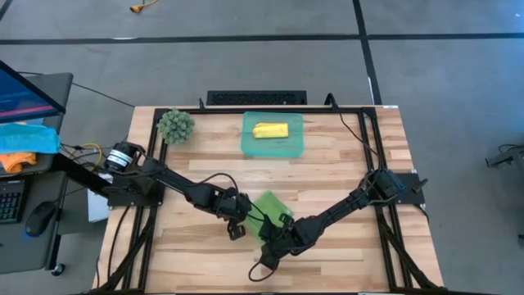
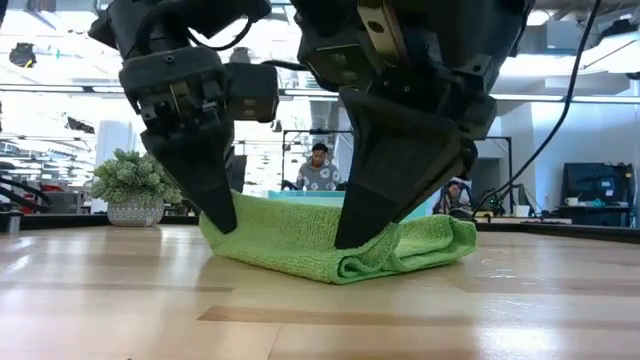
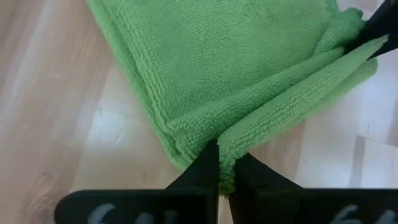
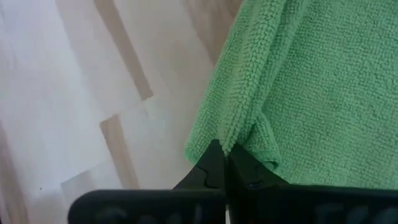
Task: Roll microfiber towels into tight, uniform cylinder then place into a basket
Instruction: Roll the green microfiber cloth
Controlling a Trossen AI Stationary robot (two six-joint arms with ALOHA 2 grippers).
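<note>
both the left gripper [image 3: 219, 163] and right gripper [image 4: 225, 163] pinch thin green towel [image 1: 273, 208] edges; either probably slips, loosening the roll.

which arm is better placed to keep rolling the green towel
Neither clearly; it looks like a two-arm step. The left gripper and right gripper are each shut on an edge of the partly rolled light green microfiber towel, so both probably roll together.

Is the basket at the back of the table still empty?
No, a rolled yellow towel already lies inside the teal basket, seen from above.
</note>
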